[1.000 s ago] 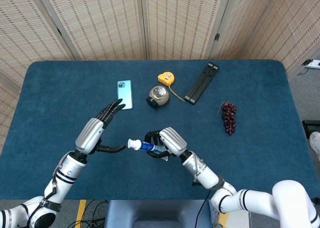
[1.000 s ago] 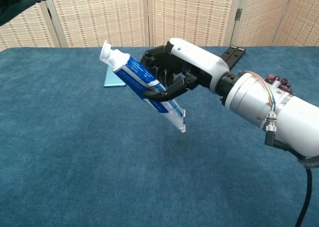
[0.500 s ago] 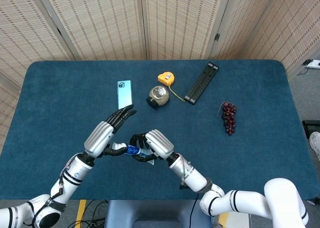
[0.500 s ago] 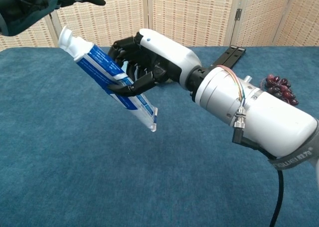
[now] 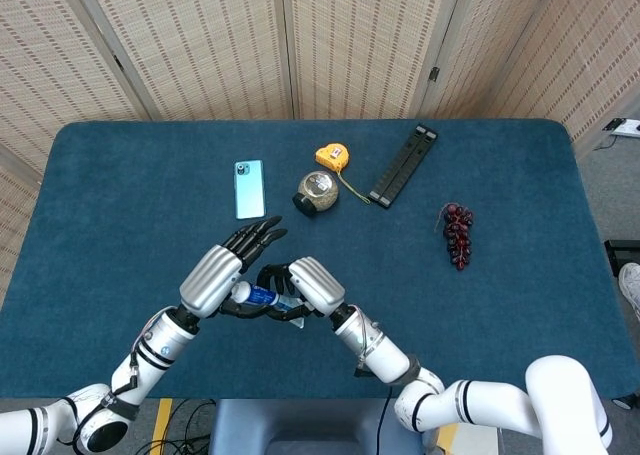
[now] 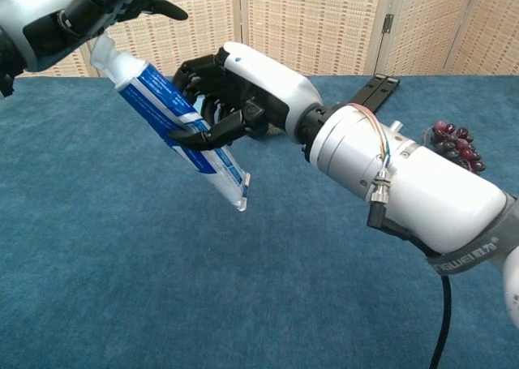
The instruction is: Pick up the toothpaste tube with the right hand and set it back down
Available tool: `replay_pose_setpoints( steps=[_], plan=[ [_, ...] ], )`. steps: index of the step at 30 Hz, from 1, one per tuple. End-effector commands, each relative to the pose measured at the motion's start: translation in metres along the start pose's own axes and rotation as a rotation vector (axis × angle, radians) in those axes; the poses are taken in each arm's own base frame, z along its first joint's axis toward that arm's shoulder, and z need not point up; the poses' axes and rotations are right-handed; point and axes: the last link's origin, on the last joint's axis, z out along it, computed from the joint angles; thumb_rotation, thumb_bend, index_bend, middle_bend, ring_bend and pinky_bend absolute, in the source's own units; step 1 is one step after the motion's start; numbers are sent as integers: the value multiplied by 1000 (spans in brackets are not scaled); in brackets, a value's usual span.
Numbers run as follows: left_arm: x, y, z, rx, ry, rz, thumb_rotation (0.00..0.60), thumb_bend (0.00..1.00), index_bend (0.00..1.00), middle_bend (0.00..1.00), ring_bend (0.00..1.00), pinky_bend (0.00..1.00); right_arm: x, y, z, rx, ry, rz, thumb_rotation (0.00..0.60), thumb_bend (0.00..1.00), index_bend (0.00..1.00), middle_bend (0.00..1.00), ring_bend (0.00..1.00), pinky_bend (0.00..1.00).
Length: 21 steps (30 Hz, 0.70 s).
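Note:
A white and blue toothpaste tube (image 5: 262,297) (image 6: 174,117) hangs tilted above the blue table (image 5: 520,305), cap end up and to the left, flat crimped end down. My right hand (image 5: 305,285) (image 6: 235,93) grips it around the middle with fingers curled over it. Just left of it is my left hand (image 5: 225,270) (image 6: 105,4), fingers stretched out and apart, right beside the cap end. The cap itself shows just below that hand in the chest view. I cannot tell whether the left palm touches the tube.
Farther back on the table lie a light blue phone (image 5: 249,188), a round dark jar (image 5: 317,191), a yellow tape measure (image 5: 333,157) and a long black bar (image 5: 404,164). A bunch of dark grapes (image 5: 458,233) (image 6: 454,142) lies to the right.
My right hand has carried the tube to the left and a little higher. The left hand has come in from the left and now is right beside the cap end.

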Motion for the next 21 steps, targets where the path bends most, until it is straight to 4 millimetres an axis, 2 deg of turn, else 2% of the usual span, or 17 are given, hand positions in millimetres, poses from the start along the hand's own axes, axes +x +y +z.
replay_pose_setpoints(
  steps=[1,21],
  plan=[
    [-1,0,1,-2,-20,23,0,0,0,21,15,139,-1,-1,1,-2,-2,3,600,600,711,678,611,652],
    [-9,-1,1,2,-87,78,0,0,0,21,14,138,-10,-6,6,5,9,19,600,671,771,726,650,680]
  ],
)
